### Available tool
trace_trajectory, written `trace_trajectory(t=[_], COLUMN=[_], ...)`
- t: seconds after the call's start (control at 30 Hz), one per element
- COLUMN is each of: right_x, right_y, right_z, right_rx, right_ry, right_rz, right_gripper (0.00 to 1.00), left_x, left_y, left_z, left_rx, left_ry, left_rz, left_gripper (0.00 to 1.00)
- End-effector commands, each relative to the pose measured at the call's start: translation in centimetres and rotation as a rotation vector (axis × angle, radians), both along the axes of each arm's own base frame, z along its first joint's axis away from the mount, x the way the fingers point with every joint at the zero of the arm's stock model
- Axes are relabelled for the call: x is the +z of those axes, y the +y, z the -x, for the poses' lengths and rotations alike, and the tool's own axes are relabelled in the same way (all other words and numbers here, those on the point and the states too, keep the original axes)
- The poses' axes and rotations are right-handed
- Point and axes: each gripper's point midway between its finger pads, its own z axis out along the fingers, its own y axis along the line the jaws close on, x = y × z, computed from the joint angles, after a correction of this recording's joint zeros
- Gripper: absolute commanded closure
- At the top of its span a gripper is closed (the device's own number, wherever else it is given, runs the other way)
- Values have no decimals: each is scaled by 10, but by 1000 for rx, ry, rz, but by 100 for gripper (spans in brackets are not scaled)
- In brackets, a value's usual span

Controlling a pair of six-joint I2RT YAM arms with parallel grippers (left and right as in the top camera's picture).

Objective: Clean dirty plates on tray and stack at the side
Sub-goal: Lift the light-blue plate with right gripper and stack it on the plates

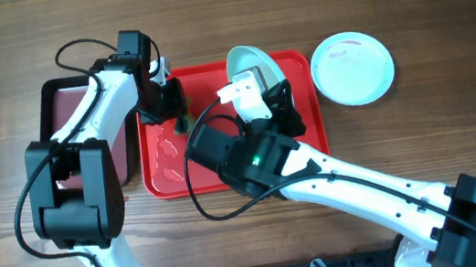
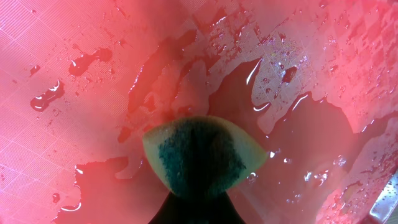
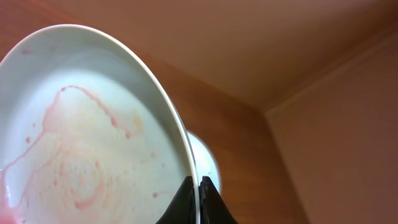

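Step in hand: carrying the white plate to the other plate to set it down there, judged from the plate being raised well clear of the sponge.
Right gripper: clamped tight on the white plate's rim; the plate is tilted steeply, raised over the far edge of the red tray.
Left gripper: closed on a yellow sponge, its blue-green scouring face outward, hanging low over the tray's wet left half.
Plate condition: reddish swirls and specks cover the inner face; not clean.
Other plate: a light-blue plate lies flat on the table, just off the tray's far right corner, faint red mark near its far rim.
Third plate: not seen.
Maroon tray: on the table beside the red tray's left edge, under the left arm.
Recommendation: bring the white plate over the light-blue one and lower it gently, since a rim-only hold could slip.
Risk: the two plates are apart; contact must be made squarely.
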Motion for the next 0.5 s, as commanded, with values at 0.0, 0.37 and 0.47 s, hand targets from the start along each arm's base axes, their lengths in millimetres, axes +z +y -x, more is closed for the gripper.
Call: trace_trajectory(t=[0.0, 0.37, 0.47], right_x=[-49, -93, -106], right_y=[-3, -207, -275], right_z=[-8, -89, -86], right_rx=[-21, -361, -519], right_ry=[254, 446, 374], right_rz=[-271, -1063, -1105], right_gripper=[96, 96, 96], left_x=[3, 3, 3], left_y=[0, 0, 0], left_z=[2, 3, 4], left_rx=[6, 6, 6], left_ry=[-6, -2, 5], left_rz=[-7, -7, -8], left_gripper=[96, 96, 96])
